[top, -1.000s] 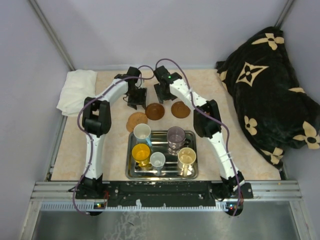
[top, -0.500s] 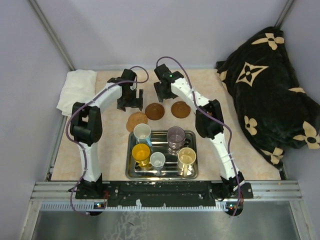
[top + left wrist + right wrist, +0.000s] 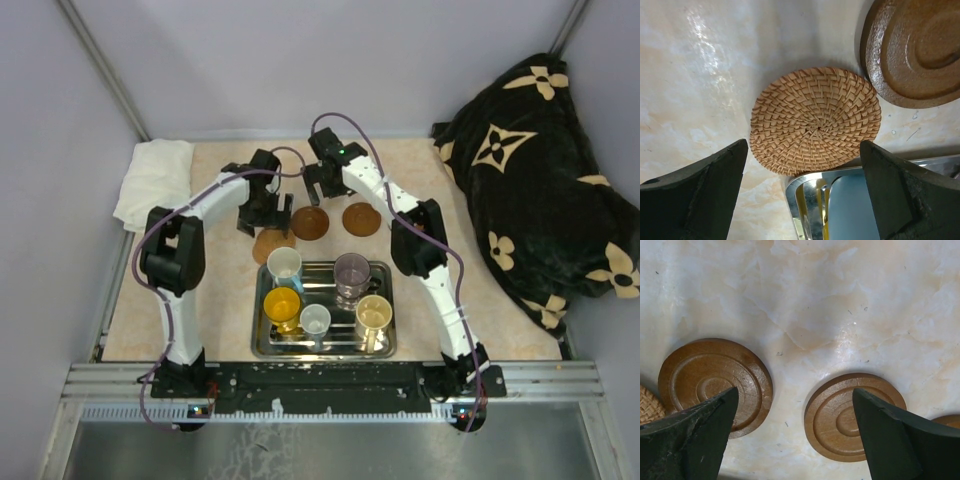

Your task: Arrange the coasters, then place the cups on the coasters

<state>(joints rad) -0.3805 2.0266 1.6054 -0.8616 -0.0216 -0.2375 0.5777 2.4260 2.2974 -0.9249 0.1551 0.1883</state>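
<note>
From above, my left gripper (image 3: 262,212) hangs over the woven coaster (image 3: 268,243) and my right gripper (image 3: 318,185) near the wooden coasters (image 3: 310,222), all behind the tray (image 3: 392,340) holding five cups (image 3: 351,270). My left wrist camera shows the fingers (image 3: 700,195) spread wide over the woven coaster, just beside the tray's corner. My right wrist camera shows the fingers spread wide above the wooden coasters.

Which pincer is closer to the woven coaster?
Left. The left pincer hangs right above the woven coaster; the right pincer is off to its side, above wooden coasters.
</note>
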